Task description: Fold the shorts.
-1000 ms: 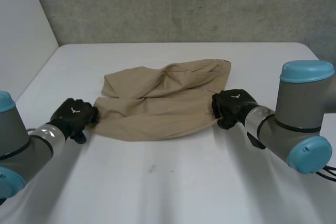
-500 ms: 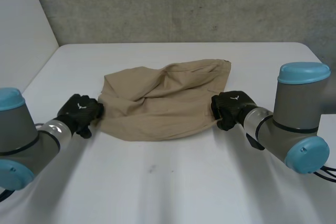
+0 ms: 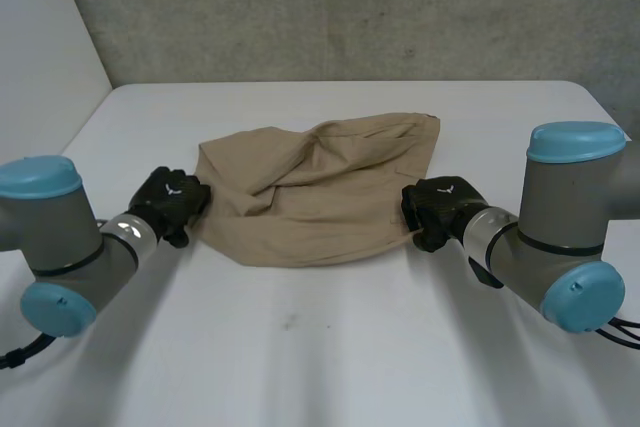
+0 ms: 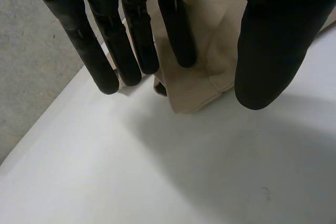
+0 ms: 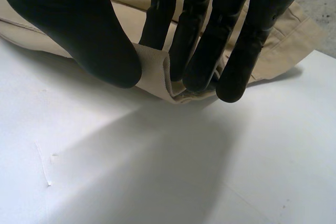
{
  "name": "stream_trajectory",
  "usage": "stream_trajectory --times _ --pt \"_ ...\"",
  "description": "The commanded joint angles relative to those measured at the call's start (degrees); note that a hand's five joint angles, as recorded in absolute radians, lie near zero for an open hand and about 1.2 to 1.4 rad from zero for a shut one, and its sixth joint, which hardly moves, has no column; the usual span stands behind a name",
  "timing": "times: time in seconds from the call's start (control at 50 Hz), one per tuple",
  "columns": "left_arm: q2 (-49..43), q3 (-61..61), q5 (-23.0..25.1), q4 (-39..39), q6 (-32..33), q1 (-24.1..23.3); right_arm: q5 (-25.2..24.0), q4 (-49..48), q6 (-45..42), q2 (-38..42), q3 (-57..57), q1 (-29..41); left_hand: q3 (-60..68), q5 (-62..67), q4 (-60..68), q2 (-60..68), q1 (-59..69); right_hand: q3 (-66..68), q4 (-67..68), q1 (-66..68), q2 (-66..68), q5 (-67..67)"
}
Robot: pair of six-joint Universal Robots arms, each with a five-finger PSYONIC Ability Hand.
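In front of the shorts (image 3: pixel 320 192), bare white desk (image 3: pixel 300 347) is seen. At the shorts' right edge, a fold of cloth is pinched between the thumb and fingers of the right hand (image 3: pixel 440 209). At their left corner, the left hand (image 3: pixel 172 202) is held with fingers (image 4: pixel 181 40) straight and thumb spread (the cloth lies loose between). The tan shorts are laid rumpled on the desk, with a grey wall (image 3: pixel 350 7) beyond them.

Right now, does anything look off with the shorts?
The shorts are not flat: the top layer is bunched into diagonal creases toward the left hand. The right hand pinches a raised fold at their edge.
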Motion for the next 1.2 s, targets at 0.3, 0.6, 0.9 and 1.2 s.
stream_trajectory --times 0.3,0.6,0.9,1.2 --pt "-4.19 4.66 -0.01 -0.23 -0.09 -1.89 -0.01 0.00 0.02 0.09 0.08 0.00 30.35 30.93 30.37 30.42 31.84 12.42 11.74 25.79 12.88 13.36" --pt "12.05 1.77 -6.26 -3.03 -5.97 -1.63 -0.53 2.19 -2.33 -3.94 -0.09 -0.62 39.67 40.25 39.69 39.74 41.16 12.42 11.74 25.79 12.88 13.36" --pt "42.90 -7.90 -5.82 -29.75 -7.47 -0.23 0.08 17.04 -18.69 -25.10 1.14 -1.06 39.67 40.25 39.69 39.74 41.16 12.42 11.74 25.79 12.88 13.36" --pt "57.51 -13.16 -5.55 -32.57 -15.64 -0.75 -0.62 23.82 -19.57 -33.22 -0.10 -5.36 39.67 40.25 39.69 39.74 41.16 12.42 11.74 25.79 12.88 13.36"
